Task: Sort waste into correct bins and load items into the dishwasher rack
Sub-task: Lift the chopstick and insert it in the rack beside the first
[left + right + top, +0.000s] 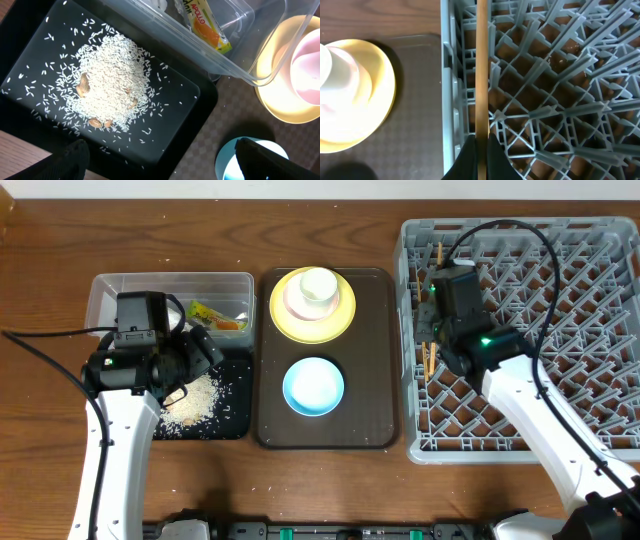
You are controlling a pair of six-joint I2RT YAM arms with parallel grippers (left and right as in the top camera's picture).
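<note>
1. The right arm's fingers point(471, 160) are pinched tight on a wooden chopstick point(481, 75), hovering over the left edge of the dishwasher rack point(600, 330).
2. Here's the line that matters. The chopstick's long axis runs straight ahead from those fingers, parallel to the rack's left wall and just inside it, over the first row of cells. We'd say a straight drop lays it along that row, while any twist would leave it bridging the pegs.
3. From overhead, wood shows on both sides of that arm. We cannot tell whether it's one stick or two.
4. The left arm's fingers point(203, 350) are spread wide and hold nothing. They hang over the black tray point(30, 70), where the rice point(110, 85) lies heaped.
5. The snack wrapper point(207, 27) sits in the clear tub point(110, 295), right beside that tray.
6. Between the arms, on the brown tray point(375, 410), we see the yellow plate point(340, 325) carrying the pink-white bowl point(293, 295) and white cup point(318, 285), with the light-blue bowl point(313, 386) nearer us. None is racked, so we judge loading has barely begun.
</note>
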